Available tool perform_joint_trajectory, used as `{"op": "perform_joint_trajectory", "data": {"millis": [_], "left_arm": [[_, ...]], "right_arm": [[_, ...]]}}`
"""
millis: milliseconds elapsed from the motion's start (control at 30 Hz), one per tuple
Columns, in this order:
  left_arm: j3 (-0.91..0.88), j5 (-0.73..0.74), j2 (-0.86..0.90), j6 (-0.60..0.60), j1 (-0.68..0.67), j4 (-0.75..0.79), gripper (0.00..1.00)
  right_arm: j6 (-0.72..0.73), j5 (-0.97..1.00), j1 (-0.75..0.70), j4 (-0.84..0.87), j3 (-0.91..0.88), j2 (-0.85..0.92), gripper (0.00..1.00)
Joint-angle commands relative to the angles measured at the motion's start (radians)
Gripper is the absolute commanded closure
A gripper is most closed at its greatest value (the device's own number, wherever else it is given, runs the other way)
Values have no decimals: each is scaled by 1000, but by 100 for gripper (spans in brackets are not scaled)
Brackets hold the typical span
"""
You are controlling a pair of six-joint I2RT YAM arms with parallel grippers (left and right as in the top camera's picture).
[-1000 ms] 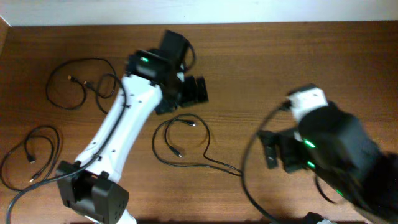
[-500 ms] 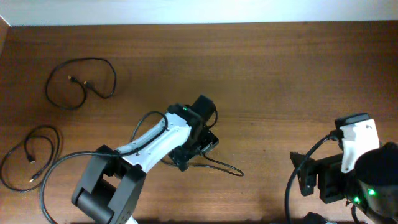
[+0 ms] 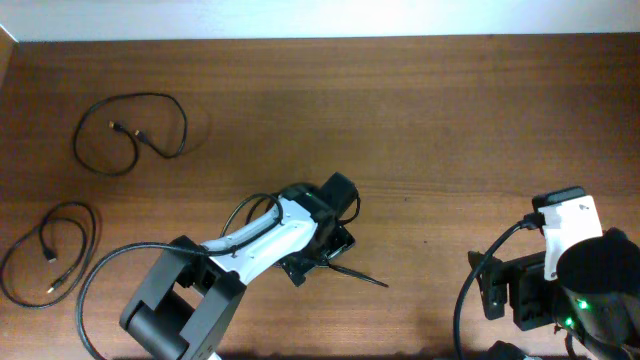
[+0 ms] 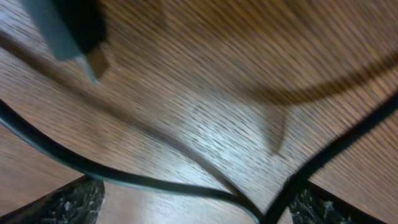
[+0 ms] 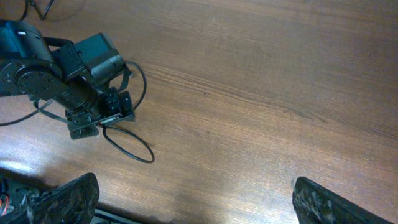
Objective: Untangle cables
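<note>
While the left gripper (image 4: 199, 206) sits low over the table (image 3: 450, 120) near the middle of the scene, its fingers (image 4: 78, 200) stand wide, 1 in each bottom corner of the left wrist view; the middle cable (image 3: 360, 275) is raised off the wood between them, 2 strands meeting in a V near the right finger; nothing shows either finger pressing on it. A blurred plug (image 4: 74, 31) shows at the top left of that view, just off the wood; I cannot tell which cable it belongs to.

From overhead, the left arm (image 3: 250, 240) reaches from the near edge toward the centre and covers most of the middle cable; only a thin tail runs out to the right of the gripper, tilted up off the table; the right wrist view shows a loop of the same cable on the near side of the gripper.

2 more cables lie well apart from it on the left; the far cable (image 3: 145, 96) forms a loose loop at the far left; the near cable (image 3: 94, 232) forms another at the near left edge; the 2 do not touch.

The right gripper (image 5: 202, 202) hangs at the near right, well clear of every cable; its jaws are wide and hold nothing.
</note>
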Motion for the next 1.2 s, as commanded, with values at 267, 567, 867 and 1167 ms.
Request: {"op": "perform_joint_trajectory", "data": {"millis": [267, 567, 867, 1167], "left_arm": [[-30, -192, -4, -14, -34, 35, 53], [-20, -304, -27, -13, -35, -6, 100], [30, -405, -234, 24, 124, -222, 99], [24, -362, -234, 24, 124, -222, 29]], "right_arm": [[13, 11, -3, -14, -6, 2, 1], [13, 11, -3, -21, -6, 2, 2], [32, 8, -3, -21, -6, 2, 2], [31, -14, -3, -21, -6, 2, 1]]}}
